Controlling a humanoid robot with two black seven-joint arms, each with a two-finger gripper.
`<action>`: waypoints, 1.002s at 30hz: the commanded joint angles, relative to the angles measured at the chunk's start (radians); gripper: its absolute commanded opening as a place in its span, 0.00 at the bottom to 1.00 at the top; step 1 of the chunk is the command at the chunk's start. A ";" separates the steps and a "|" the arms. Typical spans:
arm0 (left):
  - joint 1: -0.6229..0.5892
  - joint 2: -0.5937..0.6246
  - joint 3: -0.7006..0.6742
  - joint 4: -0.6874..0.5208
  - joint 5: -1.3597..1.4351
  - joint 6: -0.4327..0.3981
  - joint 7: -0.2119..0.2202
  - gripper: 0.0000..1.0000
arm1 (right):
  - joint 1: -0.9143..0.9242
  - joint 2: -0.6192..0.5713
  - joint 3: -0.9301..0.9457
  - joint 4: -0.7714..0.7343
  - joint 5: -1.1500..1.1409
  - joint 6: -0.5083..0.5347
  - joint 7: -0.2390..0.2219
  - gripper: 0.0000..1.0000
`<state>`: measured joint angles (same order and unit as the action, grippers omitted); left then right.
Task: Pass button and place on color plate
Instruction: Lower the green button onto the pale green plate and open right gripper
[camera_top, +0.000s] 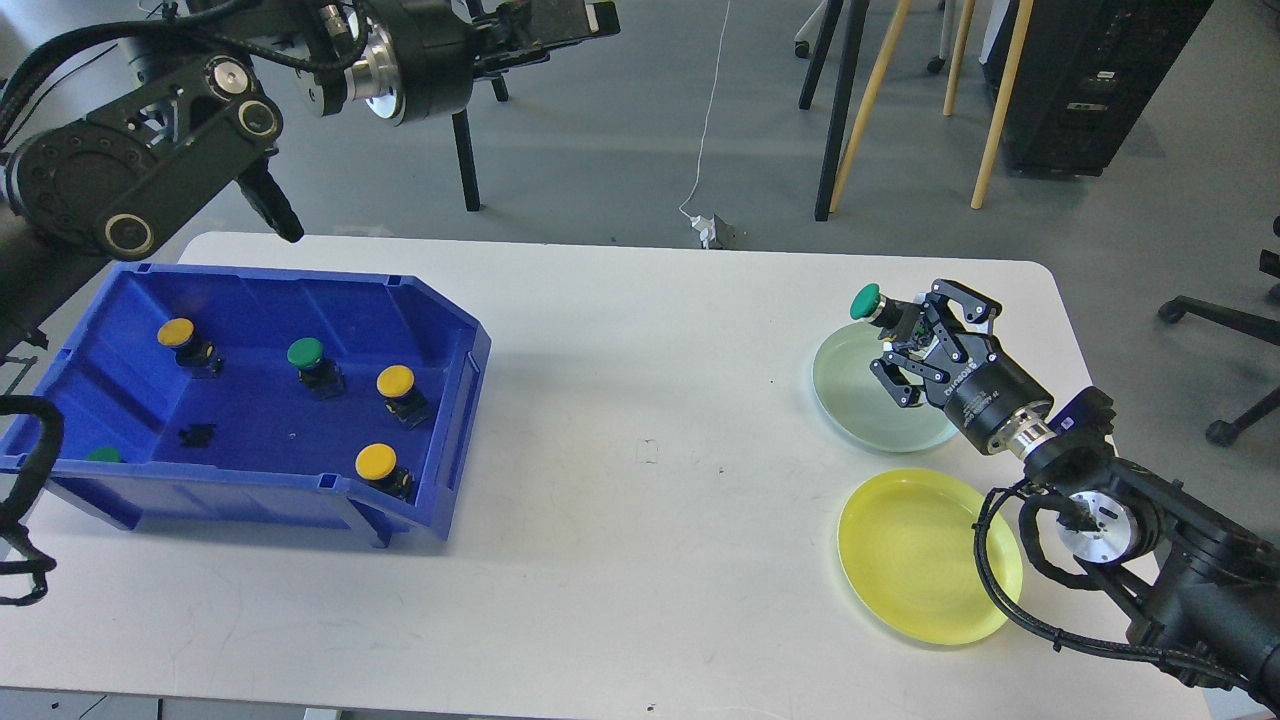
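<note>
Currently the right gripper, at right of centre in the frame, is clenched on a green button, fingers on the button's body so the green cap sticks out toward the upper left. Button is in line with the far-left rim of the pale green plate in the frame; how high above it, and whether it touches the rim, I cannot tell. Judgement: colour match explains the position, green cap going to the green plate, not to the yellow plate lying nearer the bottom of the frame.

Left gripper, at top of frame, is raised well clear of the table. It carries nothing visible; fingers seen edge-on and dark, so open or closed cannot be told. Judgement: it is parked high to stay out of the right arm's way.

Blue bin, left of frame, holds the remaining stock: three yellow-capped buttons, one green-capped, and a green scrap at its lower left corner, too hidden to identify.

Judgement: placing step is in hand; next move calls for bringing the button further over the plate's middle before letting go, since a drop at the rim could roll off.
</note>
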<state>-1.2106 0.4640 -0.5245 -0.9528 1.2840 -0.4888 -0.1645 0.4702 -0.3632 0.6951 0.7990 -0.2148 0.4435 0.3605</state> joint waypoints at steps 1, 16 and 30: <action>0.000 0.011 -0.002 -0.001 0.000 0.000 -0.001 1.00 | -0.012 0.001 -0.002 -0.052 0.000 0.004 0.000 0.06; 0.000 0.036 -0.014 -0.001 -0.017 0.000 -0.007 0.99 | 0.044 0.041 -0.101 -0.327 -0.001 0.012 -0.006 0.12; -0.004 0.057 -0.020 -0.001 -0.023 0.000 -0.007 1.00 | 0.099 0.072 -0.118 -0.328 -0.001 -0.016 -0.014 0.48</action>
<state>-1.2144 0.5089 -0.5434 -0.9542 1.2627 -0.4887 -0.1719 0.5669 -0.2904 0.5754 0.4701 -0.2178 0.4318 0.3469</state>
